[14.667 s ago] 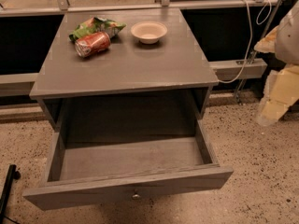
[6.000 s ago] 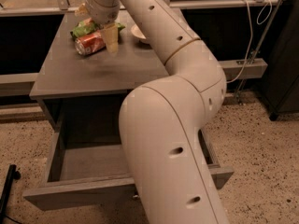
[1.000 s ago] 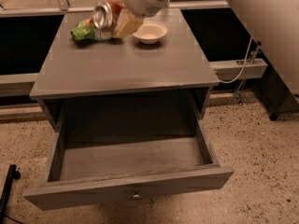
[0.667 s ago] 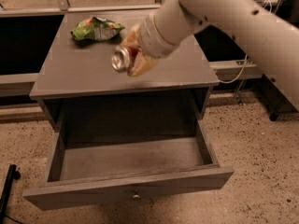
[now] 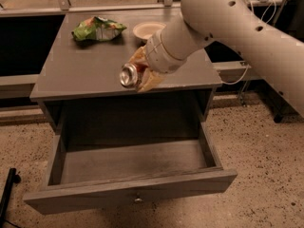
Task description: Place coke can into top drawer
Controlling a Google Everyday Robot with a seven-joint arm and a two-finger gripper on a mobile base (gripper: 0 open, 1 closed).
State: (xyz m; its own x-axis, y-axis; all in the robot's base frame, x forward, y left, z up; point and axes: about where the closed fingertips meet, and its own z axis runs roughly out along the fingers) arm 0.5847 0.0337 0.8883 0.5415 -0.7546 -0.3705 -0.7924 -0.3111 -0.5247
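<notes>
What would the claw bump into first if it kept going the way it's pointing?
The claw, shut on the coke can, points slantwise down. It would likely meet the cabinet top near its front edge, though its height is unclear.

High frontal view down onto cabinet, hand mid-frame

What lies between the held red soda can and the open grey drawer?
In the camera view, only the grey cabinet top's front edge. The claw, shut on the red soda can, hangs over it, above the grey wooden drawer.
</notes>
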